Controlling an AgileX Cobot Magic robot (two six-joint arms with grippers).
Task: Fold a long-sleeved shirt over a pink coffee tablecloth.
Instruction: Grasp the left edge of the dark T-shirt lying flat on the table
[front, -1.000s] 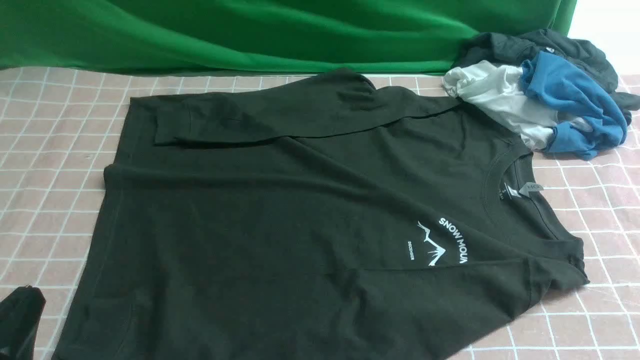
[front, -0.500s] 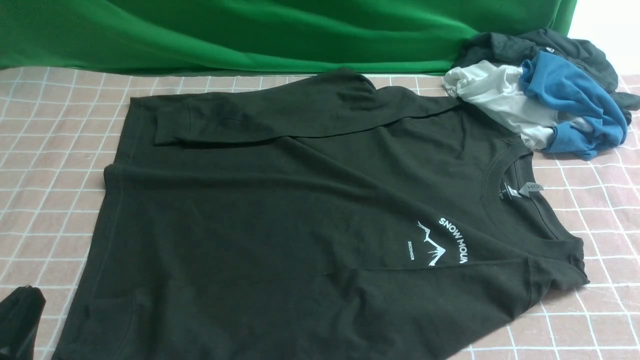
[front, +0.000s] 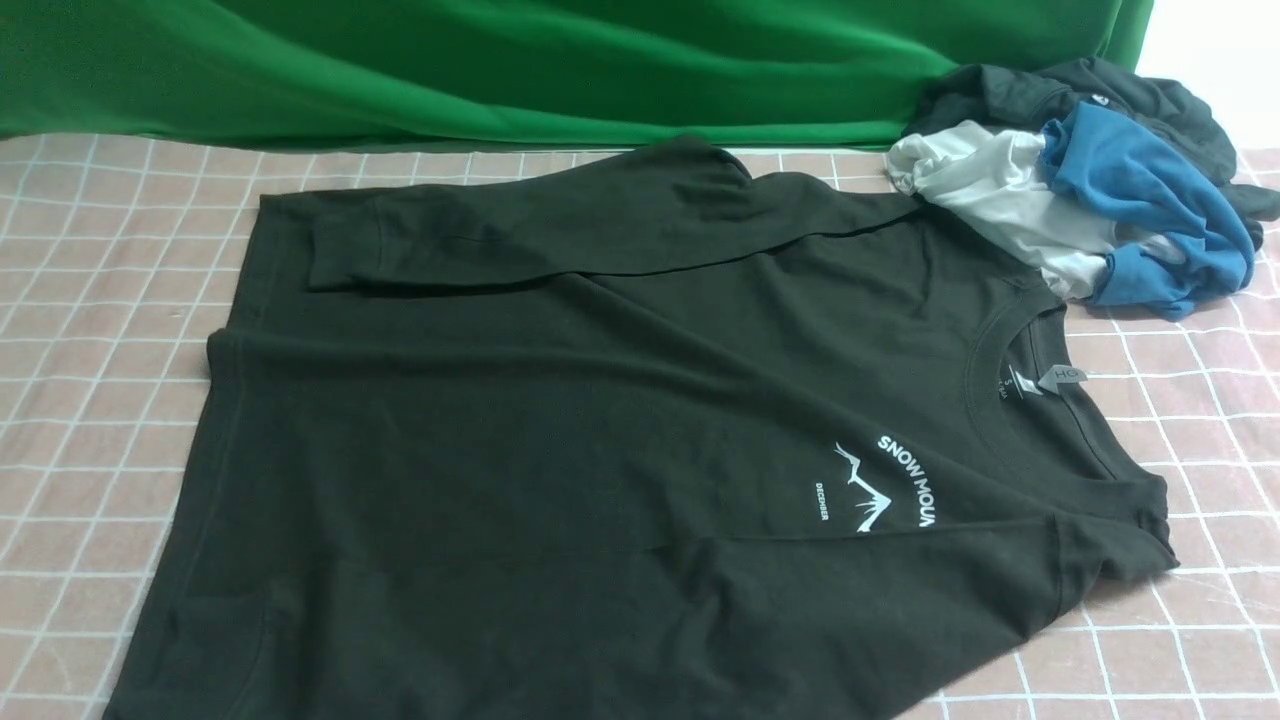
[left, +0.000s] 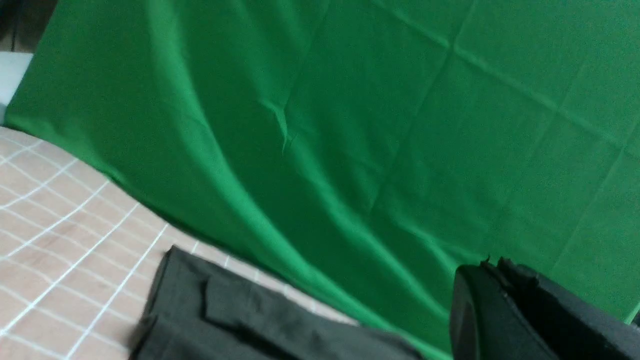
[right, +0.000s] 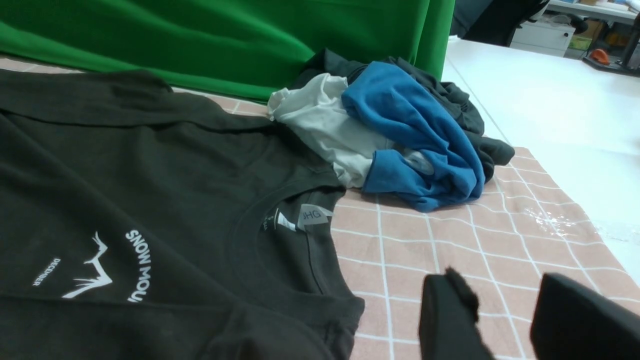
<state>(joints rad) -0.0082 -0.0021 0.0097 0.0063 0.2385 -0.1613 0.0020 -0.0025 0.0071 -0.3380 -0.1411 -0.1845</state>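
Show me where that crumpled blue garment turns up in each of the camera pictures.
Front view: the blue garment lies at the far right, on the white garment, past the collar of the long-sleeved shirt.
Left wrist view: not in it.
Right wrist view: the blue garment lies beyond the shirt's collar, draped over the white garment.
Shared landmark: the green cloth shows in all three.

One long-sleeved shirt (front: 560, 430) lies on the bench, with one white print (front: 880, 485) and one grey neck label (front: 1060, 377). At the far right corner is one heap of three more garments: one blue (front: 1140, 190), one white (front: 1000, 190), one dark grey (front: 1130, 100). There are two cloths: one pink coffee tablecloth (front: 100, 300) and one green cloth (front: 500, 70). Two fingers (right: 447, 320) of the right gripper (right: 505, 322) show.
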